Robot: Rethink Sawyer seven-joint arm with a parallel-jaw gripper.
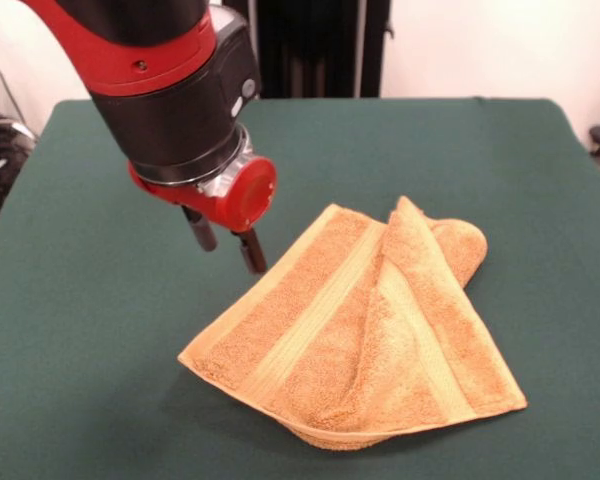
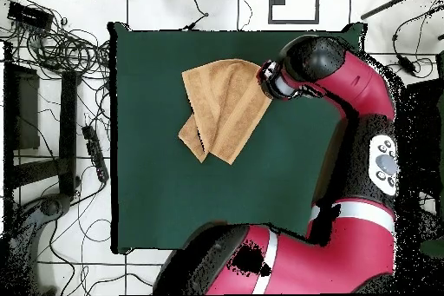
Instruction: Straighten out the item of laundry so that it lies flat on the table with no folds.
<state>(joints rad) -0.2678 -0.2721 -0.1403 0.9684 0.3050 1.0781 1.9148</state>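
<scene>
Gripper (image 1: 226, 244) on the red and black arm is seen hanging just above the dark green felt-topped table (image 1: 90, 330), its two dark fingers parted and nothing held between them. Just beside it, on the side away from the arm's pedestal in the front view, the orange-tan terry-cloth hand towel (image 1: 360, 330) is lying on the felt, still doubled over itself. One layer is spread as a rough diamond with a paler woven band running across it; a second flap is folded over the top from the far corner, and a rounded bunch of cloth is tucked behind that. From overhead the towel (image 2: 224, 108) is shown close against the gripper's wrist, its long edge nearest the fingers.

The step in hand is judged to be the approach for a pinch on the nearest upper edge. It would be done best if only the top layer were taken, right at a corner rather than mid-edge, so that the flap is peeled back and not dragged along with the layer beneath. A low, slow pull outward across the felt is called for; a high lift risks the whole towel being carried off and dropped in a fresh heap.
</scene>
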